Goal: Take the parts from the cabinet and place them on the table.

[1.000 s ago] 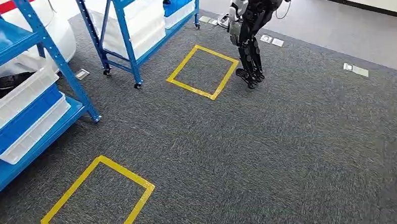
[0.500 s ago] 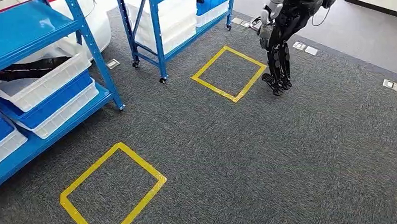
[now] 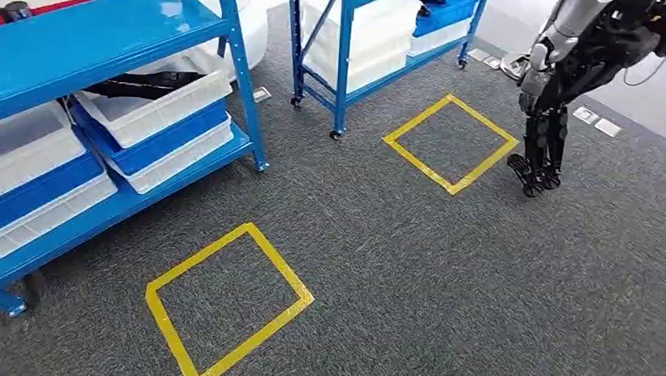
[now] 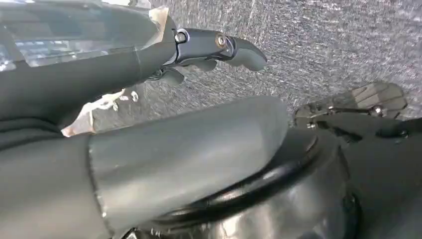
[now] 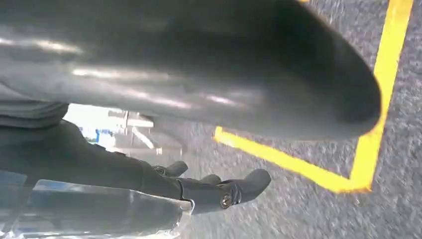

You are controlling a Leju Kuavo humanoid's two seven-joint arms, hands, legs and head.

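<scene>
Bright, even daylight on the grey carpet [image 3: 445,269]; faint shadows, glare on wrist covers, blurred wrist views.

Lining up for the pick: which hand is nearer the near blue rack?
Left, probably: the rack stands to the robot's left, left hand hanging on that side, right hand on the far side.

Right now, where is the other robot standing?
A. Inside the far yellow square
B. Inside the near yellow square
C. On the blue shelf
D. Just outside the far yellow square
D: the other robot's feet rest on grey carpet beside the far yellow square, outside its tape.
</scene>
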